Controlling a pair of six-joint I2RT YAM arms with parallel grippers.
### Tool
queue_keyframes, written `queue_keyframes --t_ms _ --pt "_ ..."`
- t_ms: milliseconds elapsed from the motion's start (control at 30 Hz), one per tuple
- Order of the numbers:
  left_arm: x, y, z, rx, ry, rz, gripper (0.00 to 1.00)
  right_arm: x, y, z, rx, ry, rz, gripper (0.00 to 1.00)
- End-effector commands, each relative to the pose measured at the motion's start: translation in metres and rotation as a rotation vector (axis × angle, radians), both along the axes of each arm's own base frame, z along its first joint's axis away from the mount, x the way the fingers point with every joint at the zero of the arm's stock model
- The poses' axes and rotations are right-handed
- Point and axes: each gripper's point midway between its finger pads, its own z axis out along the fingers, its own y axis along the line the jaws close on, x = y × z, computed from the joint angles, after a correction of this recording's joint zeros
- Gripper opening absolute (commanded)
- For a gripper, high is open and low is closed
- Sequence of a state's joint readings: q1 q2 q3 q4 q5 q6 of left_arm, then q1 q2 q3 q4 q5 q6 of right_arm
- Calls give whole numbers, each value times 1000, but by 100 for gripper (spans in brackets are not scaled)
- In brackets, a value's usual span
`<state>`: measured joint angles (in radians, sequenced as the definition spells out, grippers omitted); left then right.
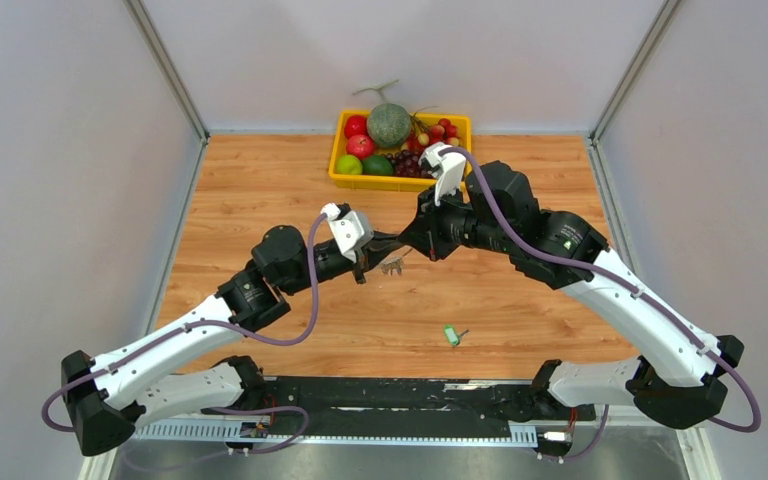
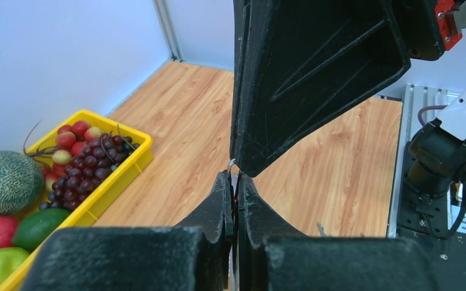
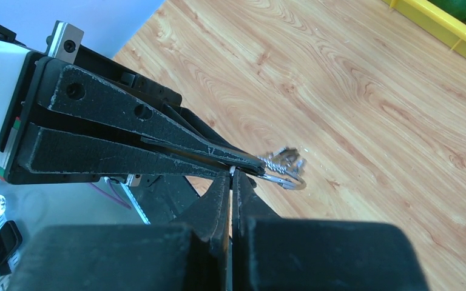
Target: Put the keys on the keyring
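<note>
keyring (image 3: 286,180) pinched mid-frame
left hand (image 2: 234,182) and right hand (image 3: 232,182) both clamped on it, likely steadying it for the green key (image 1: 450,335) lying lower centre.

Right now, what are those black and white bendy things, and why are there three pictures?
They are two robot arms mounted on a metal frame at the front edge of a wooden table. One picture looks down from above; the other two come from small cameras on each arm's wrist. Each arm ends in a pincher called a gripper. The left gripper is pinched shut on the keyring, which has silvery keys on it. The right gripper is shut right beside it. A green-headed key lies on the table, and a yellow tray of fruit sits at the back.
</note>
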<state>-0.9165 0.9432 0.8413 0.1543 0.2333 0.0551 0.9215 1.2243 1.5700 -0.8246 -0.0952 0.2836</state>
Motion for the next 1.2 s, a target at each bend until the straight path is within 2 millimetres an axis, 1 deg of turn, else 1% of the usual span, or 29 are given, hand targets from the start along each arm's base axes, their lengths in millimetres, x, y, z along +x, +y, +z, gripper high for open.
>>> queue_keyframes --t_ms 0,67,267,300,367,467,567,633,667,733,800,967,1033,1167 --pt "6 5 10 -9 -11 57 0 -4 5 40 122 -56 12 0" --pt "9 9 13 -18 -8 82 0 -4 5 39 122 -55 14 0" --pt "12 11 12 -23 17 110 0 -4 4 39 128 -56 10 0" --pt "14 12 11 -23 19 118 0 -4 3 41 131 -58 7 2" --pt "14 12 12 -25 23 125 0 -4 0 42 134 -65 -4 17" --pt "16 13 11 -25 28 137 0 -4 -7 43 135 -76 -29 35" --pt "17 15 12 -28 31 149 0 -3 -19 40 119 -84 -67 44" --pt "18 17 13 -32 31 160 0 -2 -28 33 100 -81 -99 47" --pt "19 19 13 -33 32 170 0 -3 -31 27 91 -71 -105 48" --pt "21 21 15 -38 33 185 0 3 -41 15 64 -60 -163 48" --pt "22 23 16 -42 39 197 0 5 -47 -2 32 -31 -194 49" --pt "24 28 18 -52 55 228 0 10 -67 -55 -54 68 -312 51" --pt "27 31 18 -59 76 256 0 9 -75 -78 -82 116 -357 52" --pt "30 38 18 -71 98 298 0 2 -90 -145 -190 236 -436 53"
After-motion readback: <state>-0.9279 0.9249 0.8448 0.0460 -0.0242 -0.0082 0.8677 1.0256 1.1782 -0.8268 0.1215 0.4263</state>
